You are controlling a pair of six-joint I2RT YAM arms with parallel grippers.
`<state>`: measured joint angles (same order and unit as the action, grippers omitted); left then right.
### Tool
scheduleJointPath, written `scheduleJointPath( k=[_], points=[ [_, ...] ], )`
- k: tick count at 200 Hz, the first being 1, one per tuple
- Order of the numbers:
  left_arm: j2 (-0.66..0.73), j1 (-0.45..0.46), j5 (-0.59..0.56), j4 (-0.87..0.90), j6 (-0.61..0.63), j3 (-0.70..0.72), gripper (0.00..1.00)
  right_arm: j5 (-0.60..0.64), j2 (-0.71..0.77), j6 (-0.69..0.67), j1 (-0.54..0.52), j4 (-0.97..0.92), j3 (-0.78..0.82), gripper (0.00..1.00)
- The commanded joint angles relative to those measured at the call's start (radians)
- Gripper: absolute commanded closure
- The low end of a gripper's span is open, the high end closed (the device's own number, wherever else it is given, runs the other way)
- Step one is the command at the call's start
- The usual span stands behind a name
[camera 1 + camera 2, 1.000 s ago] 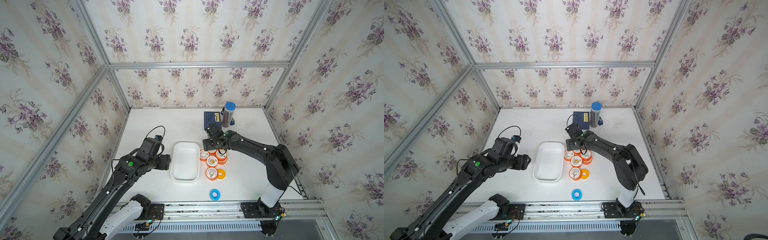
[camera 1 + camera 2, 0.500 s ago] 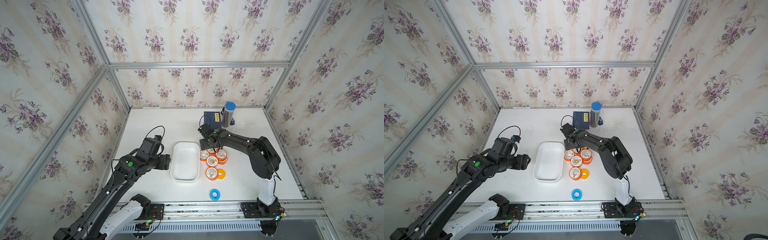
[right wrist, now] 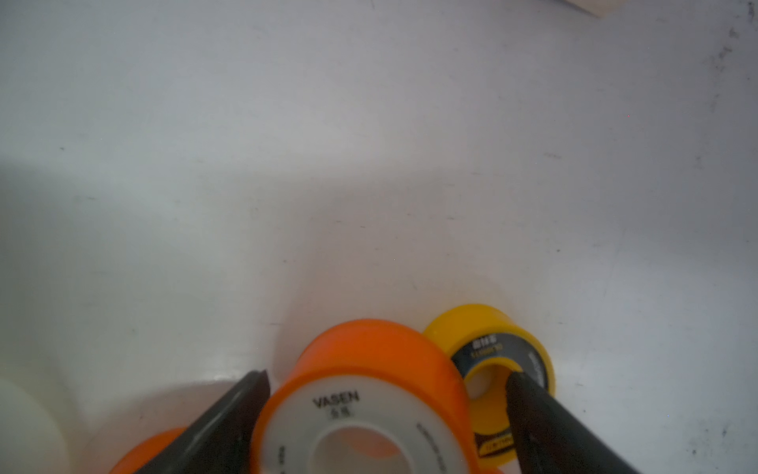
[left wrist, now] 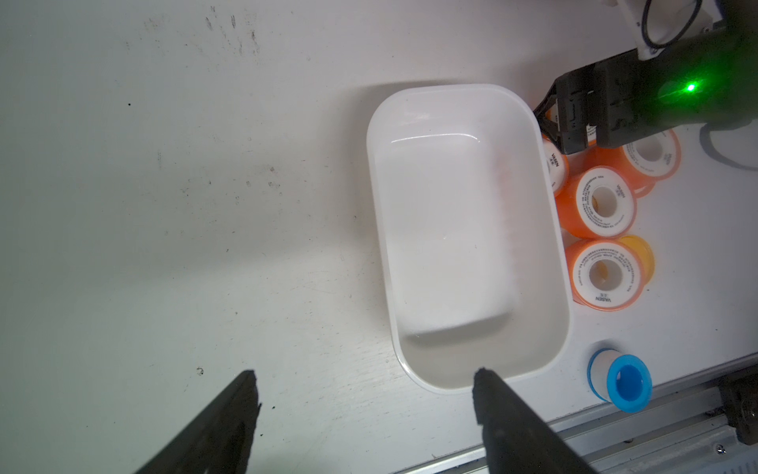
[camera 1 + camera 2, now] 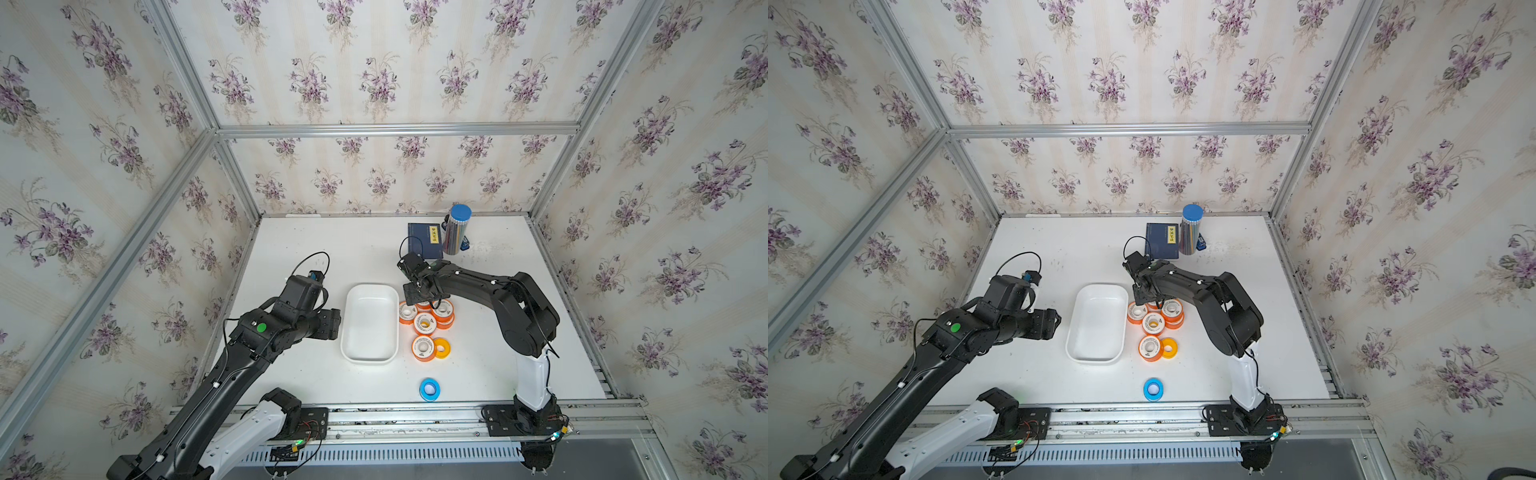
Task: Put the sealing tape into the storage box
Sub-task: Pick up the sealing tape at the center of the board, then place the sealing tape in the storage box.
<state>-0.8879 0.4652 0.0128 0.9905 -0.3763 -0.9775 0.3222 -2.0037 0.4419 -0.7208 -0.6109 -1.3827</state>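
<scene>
The storage box (image 5: 370,287) is a shallow white tray, nothing in it, in both top views (image 5: 1098,286) and in the left wrist view (image 4: 451,88). Sealing tape spools lie to its right: an orange cluster (image 5: 424,323), an orange and yellow pair (image 5: 423,348), and a blue one (image 5: 429,389) near the front. My right gripper (image 5: 424,298) is down at the cluster's far end, open, its fingers on either side of an orange spool (image 3: 369,361) with a yellow spool (image 3: 492,328) beside it. My left gripper (image 4: 365,377) hangs open left of the box, holding nothing.
A dark blue booklet (image 5: 424,246) and a tall silvery cylinder with a blue cap (image 5: 456,230) stand at the back, just behind my right wrist. The metal front rail (image 5: 415,424) runs close to the blue spool. Walls close in the table on three sides.
My right wrist has shifted a little to the left over the far end of the spool cluster, and its elbow has swung in. The left arm has stayed where it was.
</scene>
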Motion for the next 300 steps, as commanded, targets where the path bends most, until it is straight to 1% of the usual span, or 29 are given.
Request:
scheduleJointPath(
  k=[1,42,68,108,136,171,199,242,271,300],
  points=[
    [-0.004,0.000,-0.009,-0.005,0.000,0.000,0.18,-0.006,0.000,0.001,0.000,-0.009,0.001,0.09],
    [-0.005,0.000,-0.011,-0.006,0.000,0.001,0.18,-0.035,0.008,0.001,-0.002,-0.002,-0.003,0.23],
    [-0.002,0.000,-0.010,-0.005,-0.001,0.000,0.18,-0.045,0.024,0.000,-0.002,-0.003,-0.007,0.29],
    [-0.003,0.000,-0.013,-0.003,-0.003,-0.001,0.18,-0.067,0.071,-0.010,-0.002,-0.012,-0.029,0.34],
    [0.002,0.000,-0.020,-0.003,-0.004,-0.001,0.18,-0.110,0.130,-0.021,-0.009,-0.020,-0.041,0.38],
    [0.007,0.000,-0.022,-0.004,-0.004,-0.003,0.18,-0.156,0.190,-0.032,-0.052,-0.043,-0.072,0.38],
    [0.015,-0.002,-0.026,-0.002,-0.006,-0.004,0.18,-0.227,0.214,-0.019,-0.109,-0.022,-0.095,0.38],
    [0.073,-0.002,-0.037,-0.011,-0.010,0.005,0.18,-0.293,0.125,0.015,-0.210,0.024,-0.175,0.39],
    [0.105,-0.002,-0.071,-0.014,-0.024,0.011,0.18,-0.308,0.030,0.040,-0.233,0.052,-0.225,0.40],
    [0.127,-0.002,-0.072,-0.022,-0.026,0.018,0.18,-0.303,-0.037,0.063,-0.242,0.080,-0.255,0.40]
  ],
)
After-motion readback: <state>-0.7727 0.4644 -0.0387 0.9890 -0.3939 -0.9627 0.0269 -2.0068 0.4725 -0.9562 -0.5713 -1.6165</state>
